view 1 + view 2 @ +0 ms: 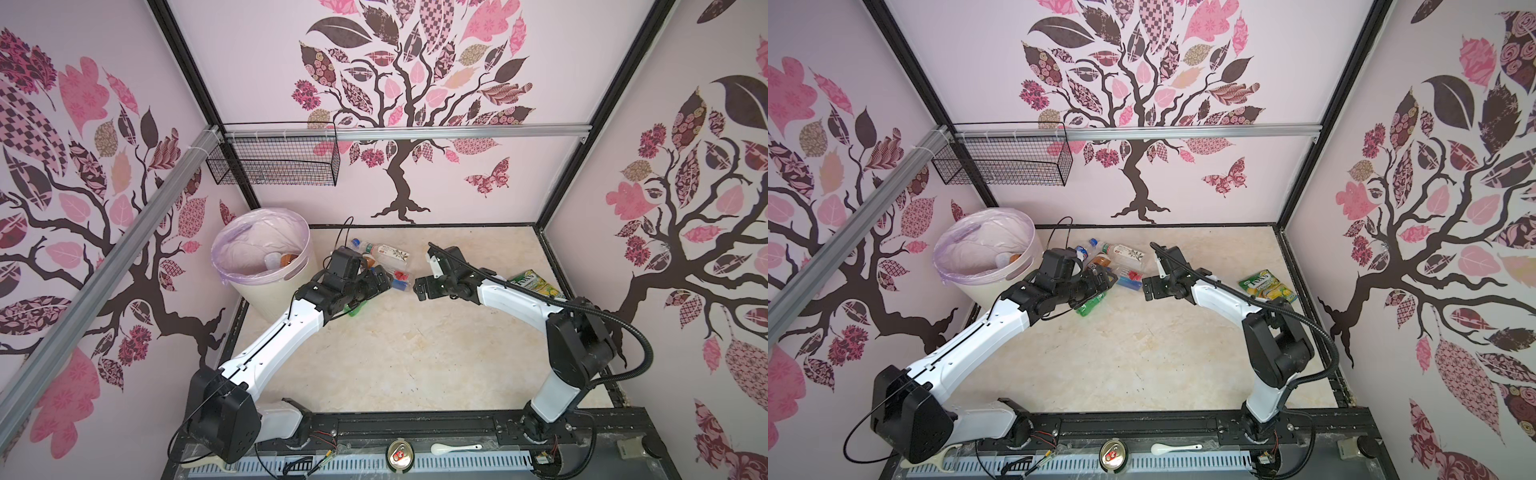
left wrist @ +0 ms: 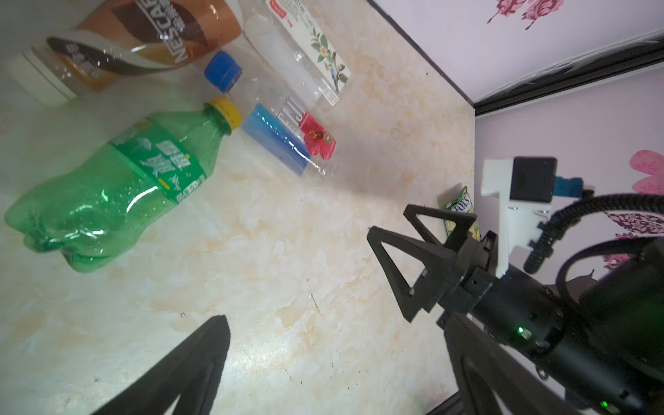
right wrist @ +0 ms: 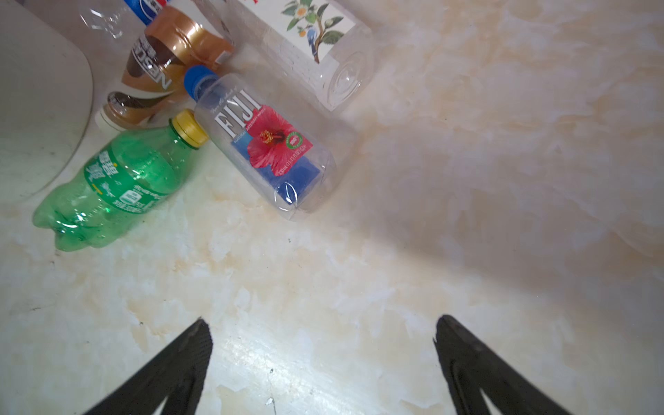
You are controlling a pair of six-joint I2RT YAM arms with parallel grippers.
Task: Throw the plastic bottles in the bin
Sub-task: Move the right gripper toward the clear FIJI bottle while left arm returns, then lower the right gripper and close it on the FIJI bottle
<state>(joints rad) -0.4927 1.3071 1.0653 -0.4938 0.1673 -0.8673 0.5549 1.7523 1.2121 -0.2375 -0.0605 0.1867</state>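
Currently: both grippers wide open, empty, at the bottle pile

Room: the bin [image 1: 266,291] sits in the far-left corner, against the left edge and close to the far wall [image 1: 457,187]. A wire basket [image 1: 274,166] hangs on that wall above it. From the middle to the near edge, the tabletop [image 1: 395,357] is open marble between the two arms. A snack packet [image 1: 536,284] lies by the right edge, partly under the right arm.

Bottles: the cluster lies just right of the bin, on the far side. The green bottle [image 3: 118,187] is nearest, its yellow cap just beside the Fiji bottle [image 3: 266,143]. The brown Nescafé bottle [image 2: 143,39] and the clear flower-label bottle [image 2: 305,54] lie beyond. The blue-label bottle [image 1: 1083,252] is farthest. Two bottles [image 1: 286,260] are already in the bin.

Left gripper [image 1: 378,284]: over the cluster, with the green bottle poking out under its wrist. Jaws are spread wide with nothing between them. It probably isn't touching the pile, but both top views hide the tips.

Right gripper [image 3: 321,325]: just right of the Fiji bottle, facing it but apart. Jaws are fully spread over bare tabletop, holding nothing.
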